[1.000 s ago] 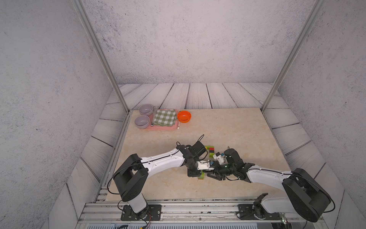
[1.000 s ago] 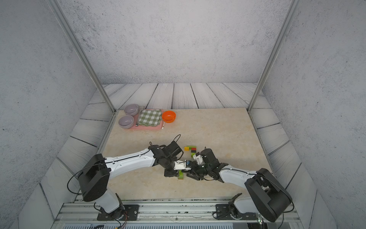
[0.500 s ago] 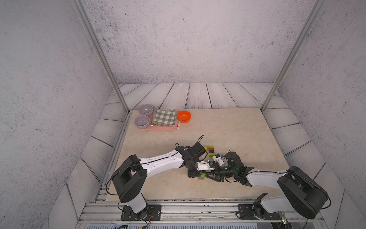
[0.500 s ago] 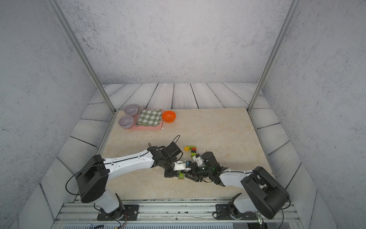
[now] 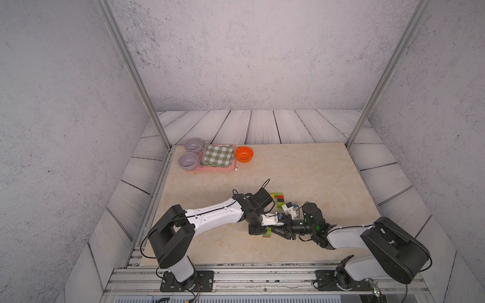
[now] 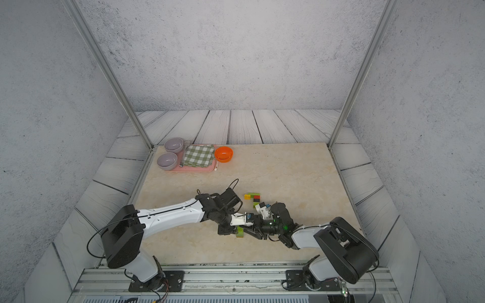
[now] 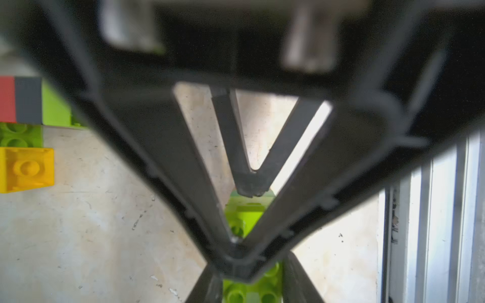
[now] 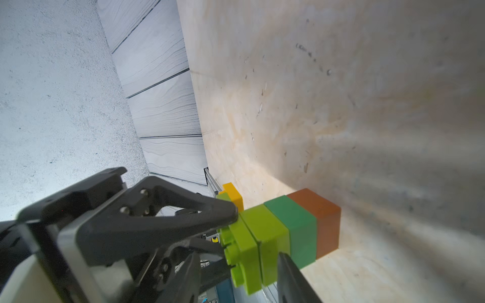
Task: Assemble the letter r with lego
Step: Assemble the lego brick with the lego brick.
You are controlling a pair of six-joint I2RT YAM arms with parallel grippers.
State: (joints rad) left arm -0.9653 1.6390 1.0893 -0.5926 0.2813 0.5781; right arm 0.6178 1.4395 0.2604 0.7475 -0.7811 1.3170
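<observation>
Both grippers were at one brick stack (image 8: 288, 230)
It stood upright on the table (image 5: 301, 178) (lime, green, brown-orange), near the yellow-red cluster (image 6: 253, 197); the left gripper (image 7: 237, 258) held its studded top brick by the sides, and the right gripper (image 5: 273, 232) was about half open, not yet clasping it.

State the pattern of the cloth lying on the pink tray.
The cloth is green-and-white checked; it shows best in a top view.

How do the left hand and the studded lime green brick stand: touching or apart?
Touching. In the right wrist view a fingertip of the left hand presses on the edge of the studded lime green brick, with no gap.
</observation>
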